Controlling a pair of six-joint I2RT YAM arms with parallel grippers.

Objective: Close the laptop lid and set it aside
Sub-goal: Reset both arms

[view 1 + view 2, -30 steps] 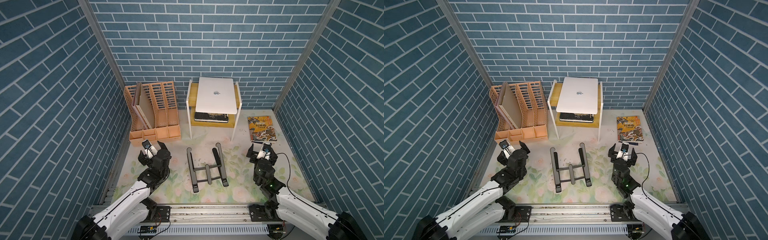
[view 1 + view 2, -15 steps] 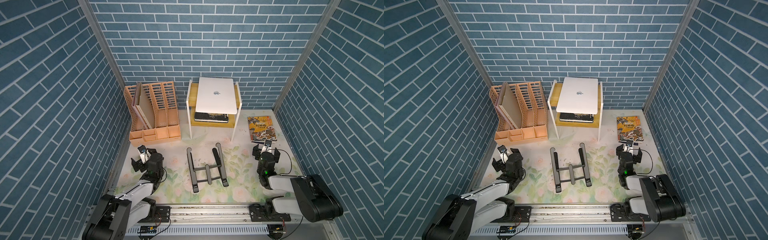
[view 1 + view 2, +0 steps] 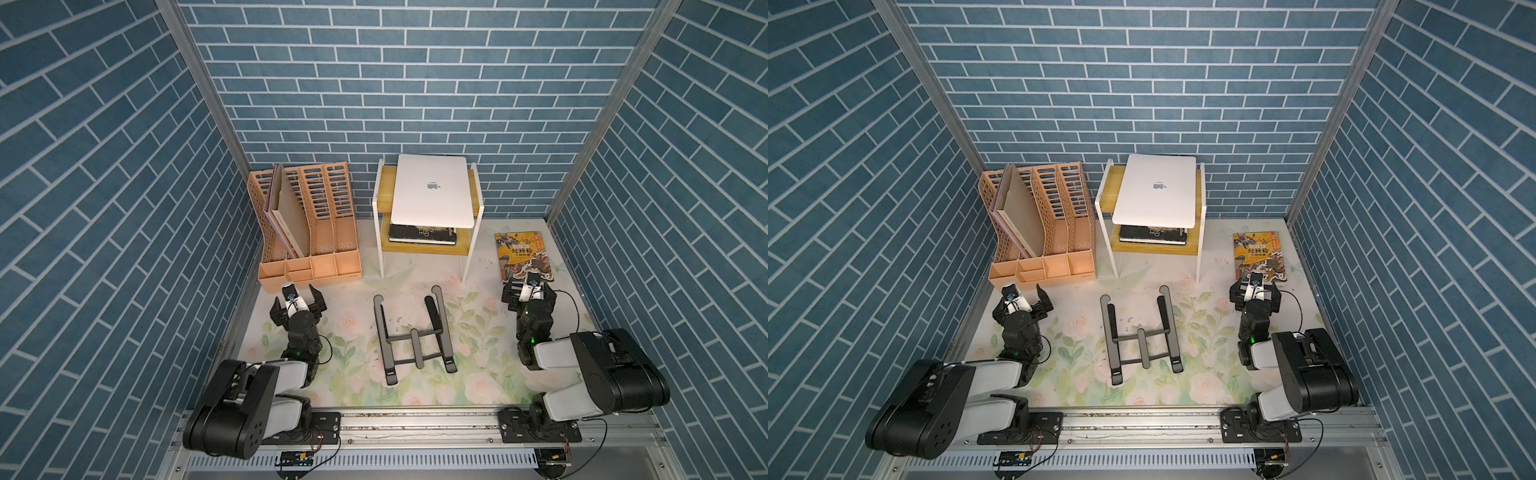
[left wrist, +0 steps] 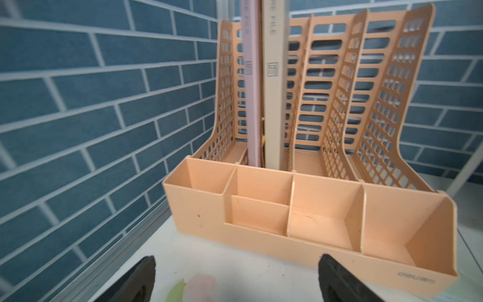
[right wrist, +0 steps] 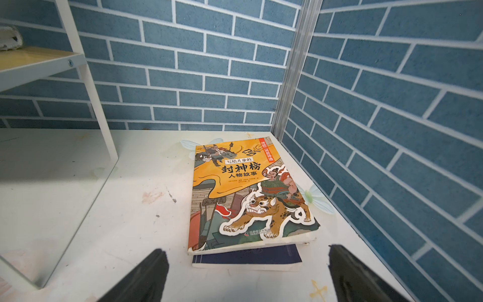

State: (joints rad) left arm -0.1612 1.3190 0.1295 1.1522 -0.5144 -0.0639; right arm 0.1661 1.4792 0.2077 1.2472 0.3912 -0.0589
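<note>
1. From my remote seat, the laptop [image 3: 433, 190] lies flat on the top tier of a small white-framed shelf [image 3: 377, 208] with yellow wooden boards, standing against the back wall. Both top views show it there, resting squarely, its front edge overhanging the shelf a little.
2. The laptop lid [image 3: 1158, 195] is down: I see only its plain silver-white outer face with a small dark apple logo at the centre. No keys or screen show.
3. I judge the task as good as finished: the lid is shut and the laptop is parked away from the work area. As far as I can tell, nothing is left to do.
4. Under the laptop, on the lower tier, lies a black book [image 3: 422, 234].
5. Beside the shelf stands a peach file organizer [image 3: 309, 232] with two thin folders upright in one slot; the left wrist view shows its front compartments bare.
6. On the other side of the shelf, an orange picture book [image 5: 243, 193] with a tiger on its cover lies on a dark blue book [image 5: 248, 257], near the corner of the enclosure.
7. In the middle of the floral mat [image 3: 469, 374], a black folding stand [image 3: 413, 338] sits with nothing on it.
8. The left gripper [image 3: 296, 300] moves above the table near the organizer, jaws spread wide, holding nothing.
9. The right gripper [image 3: 528, 286] hovers just in front of the picture book, jaws also spread wide and holding nothing.
</note>
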